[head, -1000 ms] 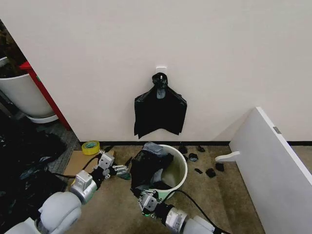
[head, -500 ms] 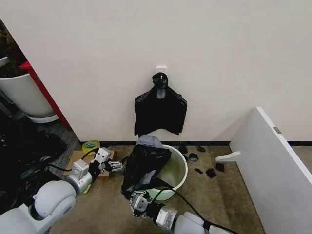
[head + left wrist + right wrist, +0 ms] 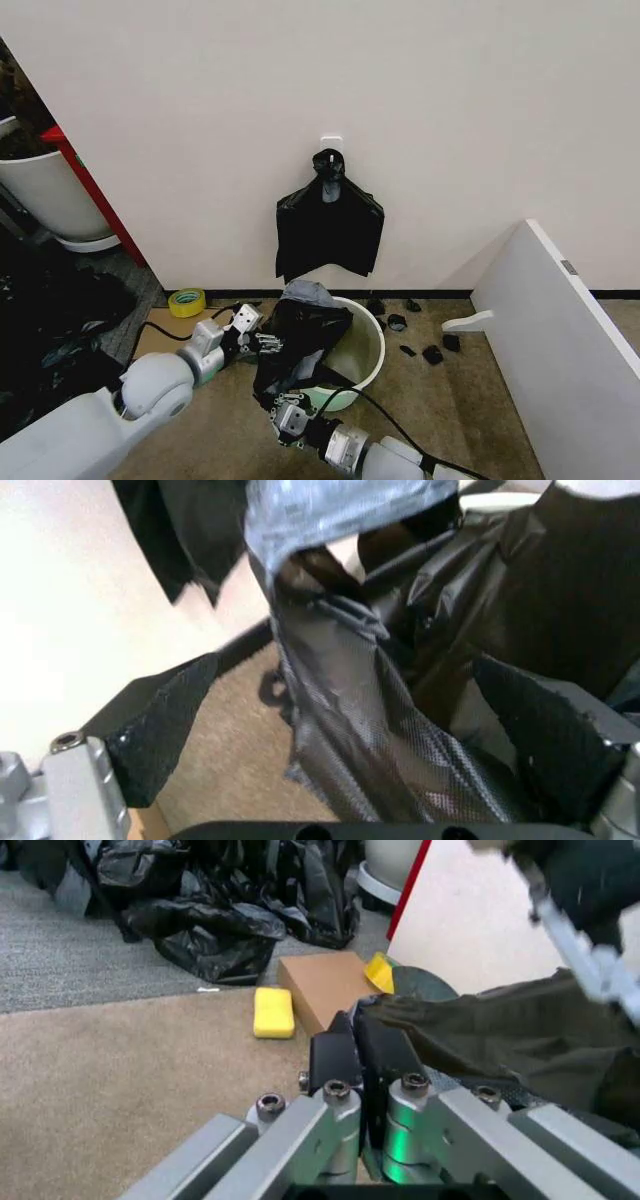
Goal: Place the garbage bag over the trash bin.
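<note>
Brown carpet (image 3: 470, 400) meets a white wall (image 3: 450, 120), and the work is on the floor at its foot. Nearest to the robot, the right gripper (image 3: 285, 413) is low in front of the bin (image 3: 368, 352), its fingers (image 3: 345, 1054) clenched on an edge of the bag (image 3: 300, 335). The left gripper (image 3: 265, 343) is at the bag's left side with its jaws released, and a fold of bag hangs between the two pads (image 3: 160, 727) without being pinched. The bag itself drapes over the near-left rim of the bin, while the far-right rim is bare, so I judge the covering as only partly done. The risk is that the left claw closes on one thin layer or on air, because the film is loose and slippery. A hard pull by the right claw can also tip the light bin or drag the bag off the rim. Behind, a knotted black bundle (image 3: 328, 225) hangs on the wall.
</note>
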Motion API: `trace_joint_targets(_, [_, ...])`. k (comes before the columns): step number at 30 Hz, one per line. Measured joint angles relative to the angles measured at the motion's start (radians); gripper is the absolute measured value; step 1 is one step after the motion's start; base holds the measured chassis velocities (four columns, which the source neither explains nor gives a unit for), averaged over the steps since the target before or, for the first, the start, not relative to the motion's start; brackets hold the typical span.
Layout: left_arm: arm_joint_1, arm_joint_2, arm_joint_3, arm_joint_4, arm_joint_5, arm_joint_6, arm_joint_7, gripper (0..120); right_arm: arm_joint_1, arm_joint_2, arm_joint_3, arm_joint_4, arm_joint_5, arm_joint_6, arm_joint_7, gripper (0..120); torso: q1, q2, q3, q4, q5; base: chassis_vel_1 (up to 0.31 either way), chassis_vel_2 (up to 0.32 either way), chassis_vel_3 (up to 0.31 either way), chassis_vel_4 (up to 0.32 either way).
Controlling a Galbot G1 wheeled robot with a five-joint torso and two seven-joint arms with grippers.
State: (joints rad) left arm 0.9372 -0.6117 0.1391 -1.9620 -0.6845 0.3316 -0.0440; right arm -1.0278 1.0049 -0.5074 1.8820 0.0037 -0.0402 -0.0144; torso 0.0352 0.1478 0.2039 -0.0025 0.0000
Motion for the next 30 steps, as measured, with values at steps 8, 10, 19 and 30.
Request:
trace_joint_targets(8, [-0.102,-0.085,0.120,0.066,-0.161,0.104,-0.058,100,-0.003,-0.002,0.002,0.001,0.000,0.001,0.000,0,0.000,0.000,0.000,-0.0001,0.0000,0.000,0.000,0.000,0.000])
trace_joint_targets(10, [-0.123,-0.114,0.139,0.085,-0.219,0.158,-0.105,100,-0.006,-0.004,0.006,0.002,0.000,0.002,0.000,0,0.000,0.000,0.000,-0.0001,0.0001,0.000,0.000,0.000,0.000])
trace_joint_targets(19, [-0.189,-0.185,0.189,0.144,-0.305,0.293,-0.264,86,-0.015,-0.013,0.019,0.009,0.003,0.009,0.004,0,0.000,0.000,0.000,0.0000,0.0001,0.000,0.000,0.000,0.000])
trace_joint_targets(30, [-0.203,-0.220,0.198,0.179,-0.370,0.321,-0.327,49,-0.015,-0.020,0.024,0.012,0.006,0.021,0.013,0,0.000,0.000,0.000,0.0000,0.0001,0.000,0.000,0.000,0.000])
